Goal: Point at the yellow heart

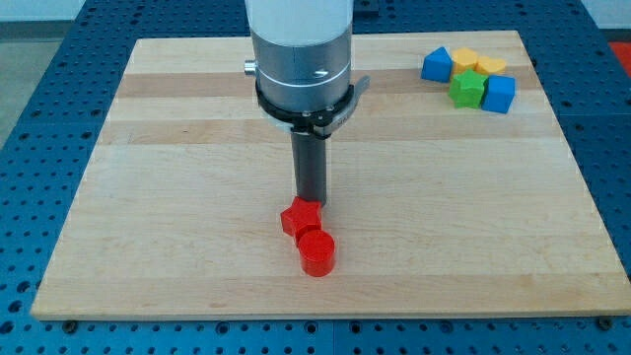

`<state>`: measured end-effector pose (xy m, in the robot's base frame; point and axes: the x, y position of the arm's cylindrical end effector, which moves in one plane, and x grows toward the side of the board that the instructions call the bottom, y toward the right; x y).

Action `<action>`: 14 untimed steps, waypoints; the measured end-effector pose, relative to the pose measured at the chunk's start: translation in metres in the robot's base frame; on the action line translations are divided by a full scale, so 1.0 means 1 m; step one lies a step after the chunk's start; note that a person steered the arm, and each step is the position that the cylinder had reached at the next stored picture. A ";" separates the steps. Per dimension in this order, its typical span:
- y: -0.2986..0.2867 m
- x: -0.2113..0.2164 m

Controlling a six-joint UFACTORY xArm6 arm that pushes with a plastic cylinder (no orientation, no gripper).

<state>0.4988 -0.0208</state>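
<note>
The yellow heart [490, 66] lies at the view's top right in a tight cluster, partly hidden behind a green block [467, 89]. A second yellow block [464, 59] sits just to its left. Two blue blocks flank the cluster, one at its left [437, 64] and one at its right [500, 95]. My tip [312, 201] stands near the board's middle, touching the top edge of a red star-shaped block [301, 217]. It is far to the left of and below the yellow heart.
A red cylinder [316, 252] sits just below the red star, touching it. The wooden board [177, 197] lies on a blue perforated table [30, 148]. The arm's white and grey body [301, 59] hangs over the board's top middle.
</note>
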 end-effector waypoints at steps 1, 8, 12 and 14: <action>0.000 0.000; 0.097 -0.020; 0.283 -0.022; 0.311 -0.073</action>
<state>0.4262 0.2899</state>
